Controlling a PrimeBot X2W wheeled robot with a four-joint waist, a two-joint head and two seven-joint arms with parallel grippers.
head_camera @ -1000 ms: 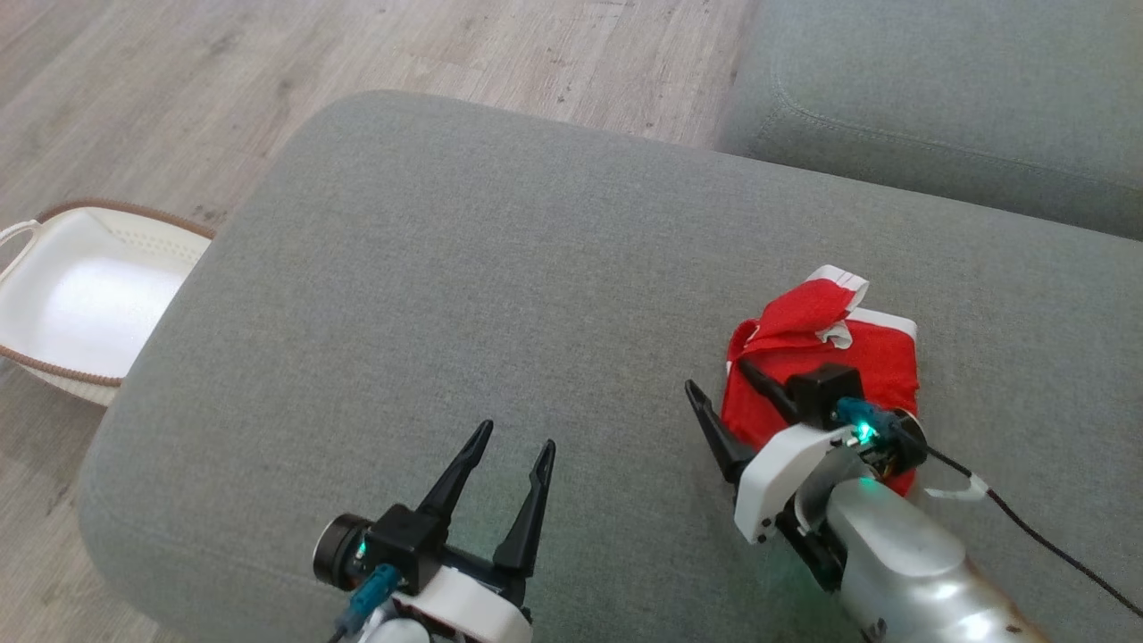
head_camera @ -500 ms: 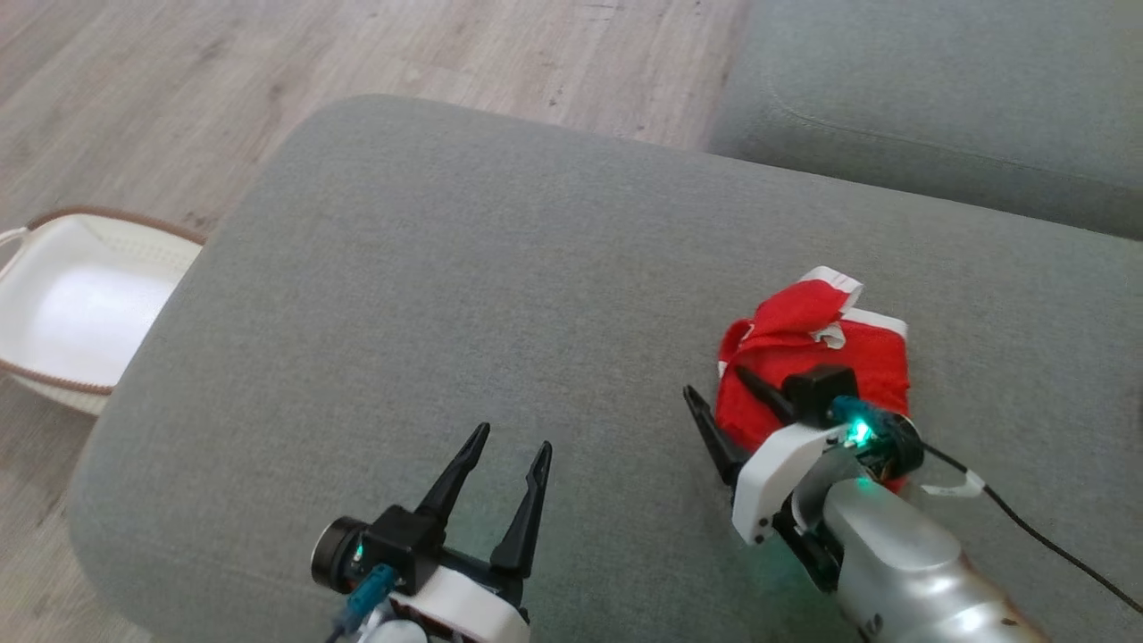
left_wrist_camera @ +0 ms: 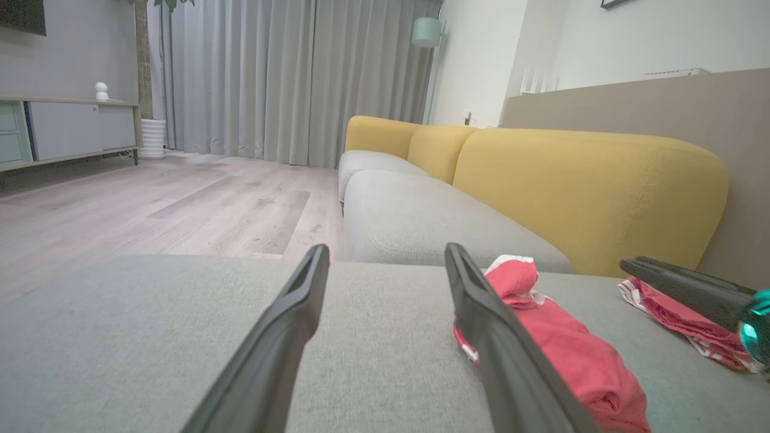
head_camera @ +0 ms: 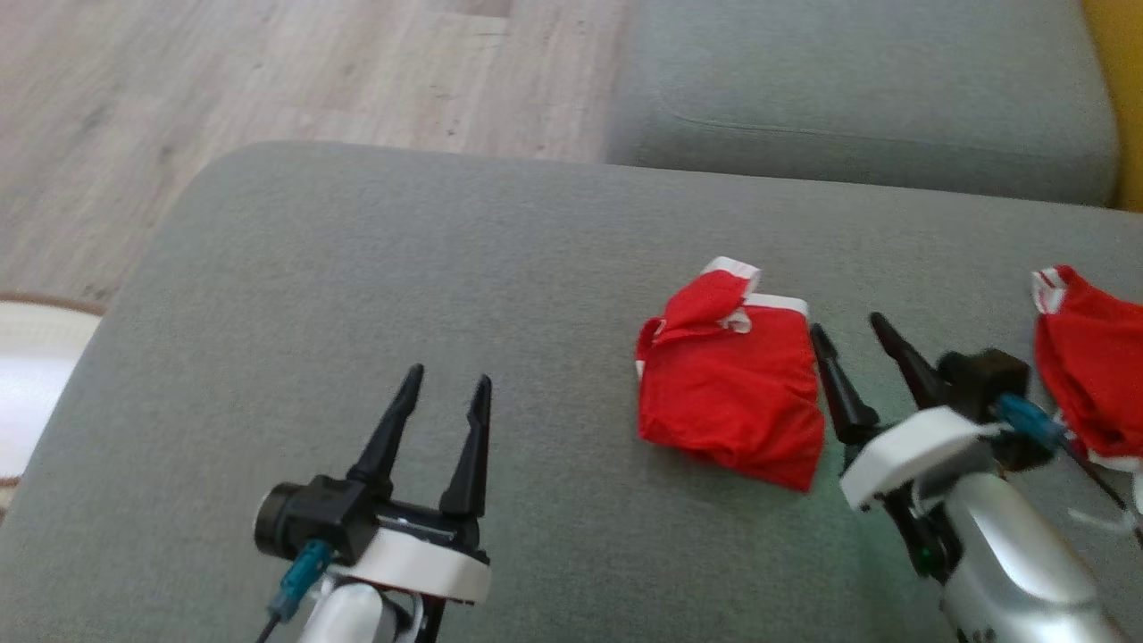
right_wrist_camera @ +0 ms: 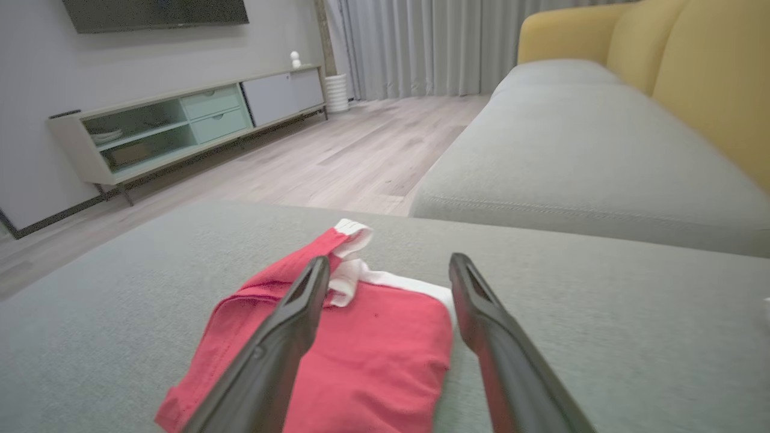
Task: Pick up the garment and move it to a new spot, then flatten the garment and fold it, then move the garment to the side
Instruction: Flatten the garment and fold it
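Observation:
A folded red garment [head_camera: 728,384] with white trim lies on the grey sofa cushion [head_camera: 402,268]. My right gripper [head_camera: 848,326] stands open just right of it, its left finger close beside the garment's right edge. In the right wrist view the garment [right_wrist_camera: 373,349] lies low between and left of the open fingers [right_wrist_camera: 389,264]. My left gripper [head_camera: 444,384] is open over bare cushion, well left of the garment. The left wrist view shows the garment [left_wrist_camera: 559,349] partly behind its right finger.
A second red garment [head_camera: 1089,375] lies folded at the right edge, also in the left wrist view [left_wrist_camera: 680,325]. Another grey cushion [head_camera: 848,98] and a yellow backrest [head_camera: 1116,89] lie beyond. A white basket [head_camera: 27,384] sits on the wooden floor at left.
The camera has turned right, bringing the second garment into view. My right gripper has moved from over the folded garment's near-left part to its right side. Both grippers stay open.

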